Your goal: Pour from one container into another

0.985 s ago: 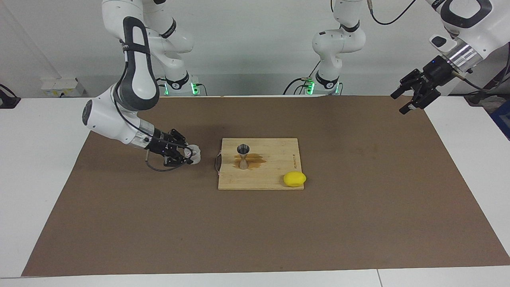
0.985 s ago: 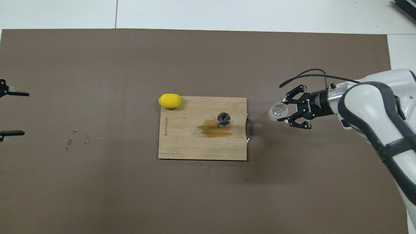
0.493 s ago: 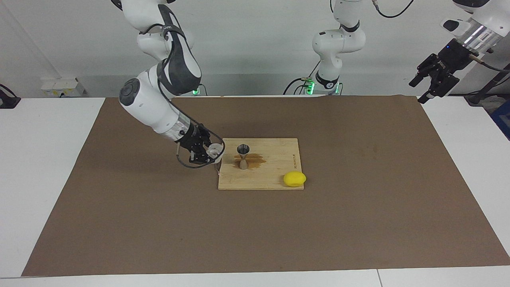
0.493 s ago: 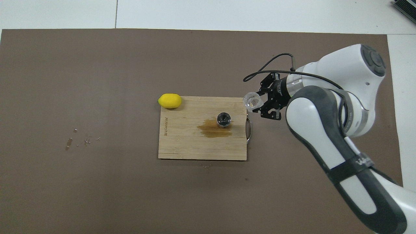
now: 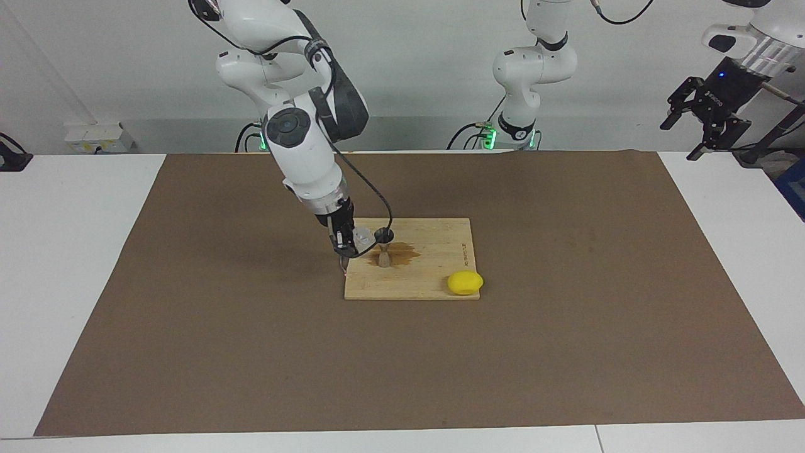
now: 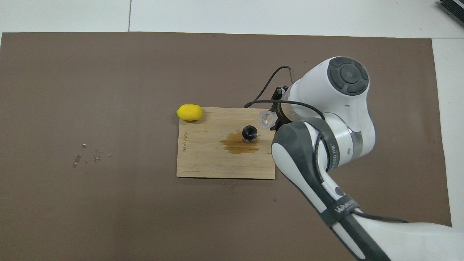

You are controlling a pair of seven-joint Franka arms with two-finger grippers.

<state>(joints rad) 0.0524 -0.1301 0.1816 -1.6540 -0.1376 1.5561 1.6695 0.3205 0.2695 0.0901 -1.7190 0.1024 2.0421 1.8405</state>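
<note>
Facing view: right gripper (image 5: 348, 242) clamps the glass cup (image 5: 362, 236) over the cutting board (image 5: 427, 286), just beside the jigger (image 5: 383, 246), which stands on a brown stain. Left gripper (image 5: 704, 126) waits aloft, jaws apart, empty.

Overhead view: cup (image 6: 265, 120) close by jigger mouth (image 6: 249, 132). Pour step; next needs the lip centred over it, then a slow tilt.
</note>
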